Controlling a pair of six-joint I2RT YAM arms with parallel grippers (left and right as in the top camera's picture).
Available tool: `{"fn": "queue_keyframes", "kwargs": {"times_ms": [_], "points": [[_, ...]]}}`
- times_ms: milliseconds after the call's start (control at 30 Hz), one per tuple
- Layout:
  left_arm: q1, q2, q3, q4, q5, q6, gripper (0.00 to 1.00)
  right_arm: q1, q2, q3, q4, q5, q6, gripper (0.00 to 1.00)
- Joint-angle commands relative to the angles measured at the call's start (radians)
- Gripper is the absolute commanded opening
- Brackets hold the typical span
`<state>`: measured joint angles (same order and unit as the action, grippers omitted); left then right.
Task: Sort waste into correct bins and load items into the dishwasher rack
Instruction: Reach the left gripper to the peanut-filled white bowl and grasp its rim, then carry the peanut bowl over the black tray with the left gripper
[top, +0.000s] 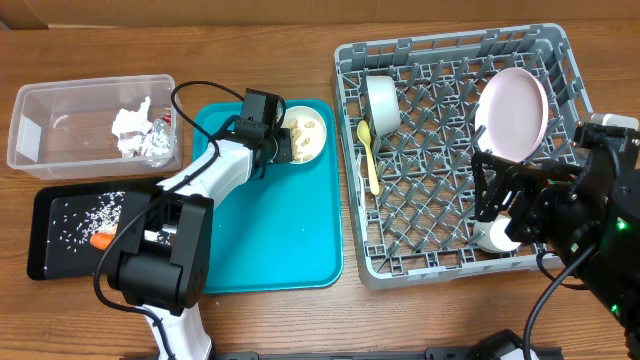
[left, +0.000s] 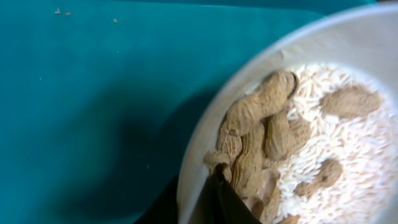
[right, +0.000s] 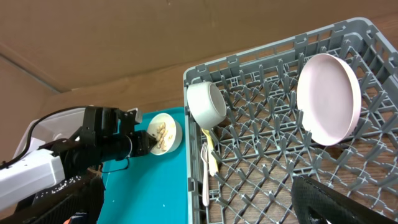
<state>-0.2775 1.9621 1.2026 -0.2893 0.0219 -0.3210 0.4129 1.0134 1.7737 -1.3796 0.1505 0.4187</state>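
table (top: 300, 320): wood | on it: teal tray (top: 270, 235), grey rack (top: 440, 272) | behind: brown panel (right: 124, 37)

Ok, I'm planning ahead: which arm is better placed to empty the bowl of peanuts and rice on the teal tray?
Left. The left gripper is at the rim of the bowl, black tray nearby; the right gripper hangs over the rack.

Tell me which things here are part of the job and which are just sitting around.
Job: clear tub holding napkin and foil wrapper; black tray with carrot; full bowl of peanuts and rice; rack holding empty bowl, spoon, fork, plate.
Lying about: teal tray under the full bowl; wooden table.
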Motion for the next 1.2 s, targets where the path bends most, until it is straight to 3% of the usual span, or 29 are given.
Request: {"fn": "queue_keyframes", "kwargs": {"times_ms": [0,133,500,700,1167], "points": [[0.0,0.003,0.035,-0.042,0.005,0.03,0.15,-0.001,-0.008,0.008,0.004,0.014,0.001,1.0],[0.0,-0.002,0.122,-0.156,0.004,0.046,0.04,-0.001,-0.008,0.008,0.004,0.014,0.001,1.0],[0.004,-0.002,0.315,-0.485,0.013,0.073,0.04,-0.001,-0.008,0.008,0.004,0.014,0.001,1.0],[0.049,-0.016,0.32,-0.615,0.181,0.018,0.04,-0.001,-0.008,0.008,0.004,0.014,0.001,1.0],[0.227,-0.407,0.306,-0.926,0.185,0.046,0.04,-0.001,-0.008,0.008,0.004,0.014,0.001,1.0]]}}
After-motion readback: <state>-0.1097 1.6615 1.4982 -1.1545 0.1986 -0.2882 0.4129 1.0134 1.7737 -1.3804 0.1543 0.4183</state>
